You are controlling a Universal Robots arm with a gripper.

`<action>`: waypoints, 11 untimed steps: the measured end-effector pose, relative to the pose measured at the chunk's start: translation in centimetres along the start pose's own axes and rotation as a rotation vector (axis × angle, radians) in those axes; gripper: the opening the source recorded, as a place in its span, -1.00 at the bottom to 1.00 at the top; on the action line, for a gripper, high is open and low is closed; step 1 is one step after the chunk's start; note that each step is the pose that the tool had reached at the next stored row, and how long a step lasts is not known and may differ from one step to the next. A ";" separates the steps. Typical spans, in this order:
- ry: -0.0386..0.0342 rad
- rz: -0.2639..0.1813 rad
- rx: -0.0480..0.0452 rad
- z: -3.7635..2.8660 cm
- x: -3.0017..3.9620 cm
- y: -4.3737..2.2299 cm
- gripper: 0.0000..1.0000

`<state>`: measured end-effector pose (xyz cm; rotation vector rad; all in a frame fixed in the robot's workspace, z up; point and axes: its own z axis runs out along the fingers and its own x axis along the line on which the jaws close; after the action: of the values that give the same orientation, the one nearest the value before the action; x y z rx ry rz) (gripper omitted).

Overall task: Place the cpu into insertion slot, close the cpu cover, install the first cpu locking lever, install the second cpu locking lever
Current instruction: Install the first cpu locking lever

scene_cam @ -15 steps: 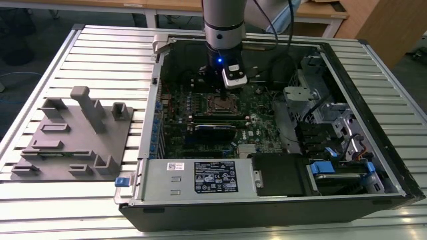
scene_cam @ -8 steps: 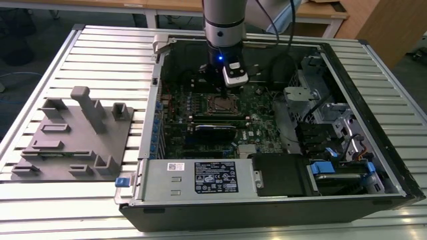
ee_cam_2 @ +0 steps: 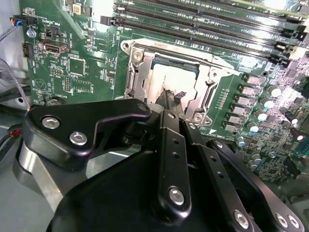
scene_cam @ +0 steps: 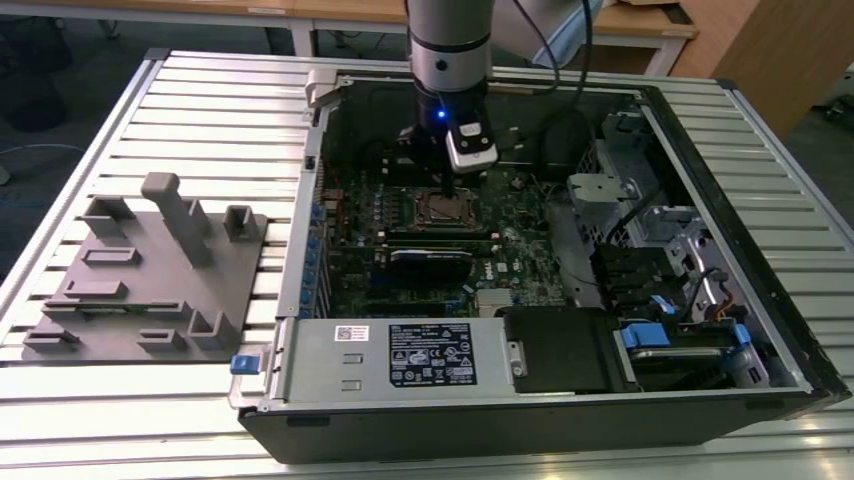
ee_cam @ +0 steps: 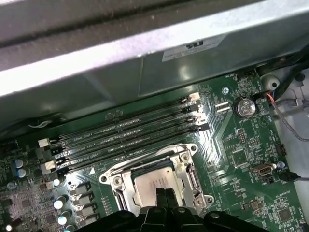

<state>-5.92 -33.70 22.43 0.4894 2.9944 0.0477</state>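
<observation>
1. In the exterior view, the arm reaches straight down into an open computer case [scene_cam: 747,330] lying on a slatted table [scene_cam: 200,90]. The gripper [scene_cam: 441,188] stands directly over the insertion slot [scene_cam: 447,210] on the green motherboard [scene_cam: 534,215]. A grey fixture block [scene_cam: 147,275] sits on the table at the exterior view's left, well apart from the case. The case walls ring the board; a metal drive cage [scene_cam: 607,190] stands near the slot on the exterior view's right.

2. In the second wrist view, the gripper [ee_cam_2: 170,95] has its fingers drawn together to a narrow tip, holding nothing, touching or just above the cpu [ee_cam_2: 169,82]. The cpu lies seated in the insertion slot [ee_cam_2: 133,72], with the cpu cover [ee_cam_2: 212,72] folded down around it. Long black memory slots [ee_cam_2: 203,26] run just beside the socket.

3. In the first wrist view, the closed tip [ee_cam: 164,197] meets the cpu [ee_cam: 149,182] near its edge. The cover frame [ee_cam: 186,166] surrounds it, memory slots [ee_cam: 130,135] lie beside, and the case's grey wall [ee_cam: 145,53] rises beyond them.
</observation>
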 end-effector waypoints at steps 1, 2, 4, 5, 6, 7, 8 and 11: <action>0.0009 0.000 0.0006 0.00 -0.02 -0.05 -0.80; 0.0017 0.000 0.0010 0.00 -0.05 -0.10 -0.80; 0.0033 -0.001 0.0017 0.00 -0.10 -0.22 -0.80; 0.0042 -0.001 0.0020 0.00 -0.15 -0.29 -0.80; 0.0052 -0.001 0.0023 0.00 -0.21 -0.36 -0.80; 0.0060 -0.001 0.0026 0.00 -0.26 -0.43 -0.80; 0.0065 -0.001 0.0027 0.01 -0.30 -0.51 -0.80; 0.0075 -0.001 0.0032 0.00 -0.40 -0.77 -0.80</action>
<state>-5.78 -34.57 22.44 0.4895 3.0025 0.0448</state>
